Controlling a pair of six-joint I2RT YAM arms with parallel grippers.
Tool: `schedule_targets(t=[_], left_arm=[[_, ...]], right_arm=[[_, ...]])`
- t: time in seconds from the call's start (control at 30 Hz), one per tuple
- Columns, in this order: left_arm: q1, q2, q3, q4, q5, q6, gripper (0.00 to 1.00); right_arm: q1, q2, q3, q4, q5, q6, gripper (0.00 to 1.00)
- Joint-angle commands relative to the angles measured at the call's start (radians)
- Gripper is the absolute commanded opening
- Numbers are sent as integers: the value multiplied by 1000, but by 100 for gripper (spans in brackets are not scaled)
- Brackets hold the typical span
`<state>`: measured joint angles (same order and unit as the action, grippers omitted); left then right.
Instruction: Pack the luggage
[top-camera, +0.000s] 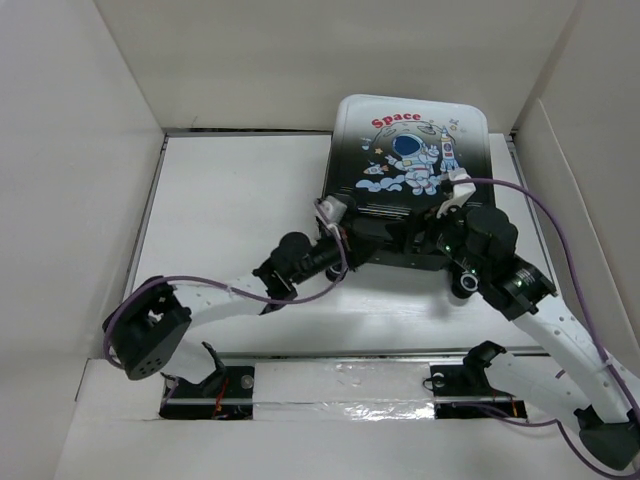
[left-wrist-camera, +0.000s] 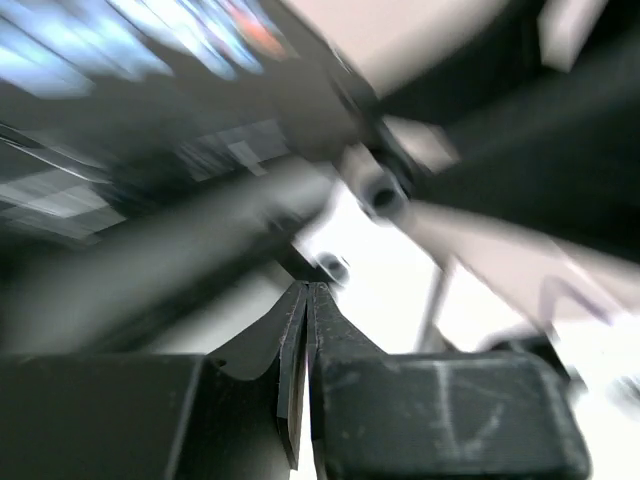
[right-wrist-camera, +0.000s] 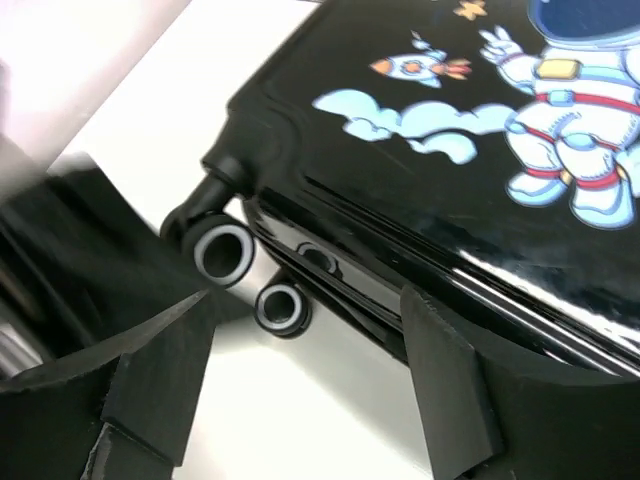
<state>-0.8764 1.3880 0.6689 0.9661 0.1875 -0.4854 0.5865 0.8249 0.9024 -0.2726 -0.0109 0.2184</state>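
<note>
1. Sizing up the scene first: the small hard-shell suitcase, black fading to white with a cartoon astronaut and a red "Space" print (top-camera: 410, 160), lies flat and shut on the white table (top-camera: 230, 200). It's print side up, with its black wheels (right-wrist-camera: 222, 250) at the end nearest the arm bases.
2. The left gripper (top-camera: 328, 210) sits at the suitcase's wheel-end left corner. Its fingers are pressed together with nothing between them. The wrist view is too blurry for us to say whether it touches the shell.
3. The right gripper (top-camera: 452, 195) is over the suitcase's wheel-end right side. Its jaws are spread wide and pinch nothing. From its wrist we see the glossy shell edge and two wheels just past the fingertips.
4. Our read: the lid is down and nothing loose lies around the suitcase, so we're probably at the closing and tidying end of packing. We can't tell if it's zipped or latched.
5. Next, we'd guess the open gripper has to line up on the suitcase's rim or seam, while the shut one steadies the corner so the slick shell doesn't roll or skate away.
</note>
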Motion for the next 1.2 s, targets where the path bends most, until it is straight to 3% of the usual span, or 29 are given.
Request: schedule_targets(t=[0.0, 0.1, 0.23, 0.33, 0.43, 0.47, 0.5, 0.6, 0.73, 0.87, 1.17], left_arm=[[-100, 57, 21, 9, 30, -36, 0], [-144, 75, 6, 39, 43, -62, 0], [-124, -37, -22, 30, 37, -64, 0], [-75, -212, -60, -30, -71, -25, 0], [-21, -384, -88, -169, -294, 14, 0], [-7, -414, -91, -216, -436, 13, 0], [52, -435, -91, -254, -474, 1, 0], [245, -443, -89, -416, -390, -114, 0], [341, -355, -126, -390, -214, -148, 0], [303, -221, -102, -322, -83, -148, 0], [71, -123, -16, -230, -94, -142, 0]], right_arm=[[39, 0, 27, -97, -32, -39, 81], [58, -79, -58, -77, 6, -1, 85], [58, -212, -143, -88, 54, 35, 84], [58, -266, -166, -97, 75, 42, 84], [58, -242, -161, -94, 59, 32, 83], [68, -218, -161, -86, 57, 33, 82], [68, -207, -165, -67, 54, 38, 82], [79, -184, -175, -15, 43, 56, 82], [99, -165, -169, 9, 40, 67, 85], [108, -139, -163, 44, 29, 76, 88], [179, -53, -128, 93, 103, 96, 94]])
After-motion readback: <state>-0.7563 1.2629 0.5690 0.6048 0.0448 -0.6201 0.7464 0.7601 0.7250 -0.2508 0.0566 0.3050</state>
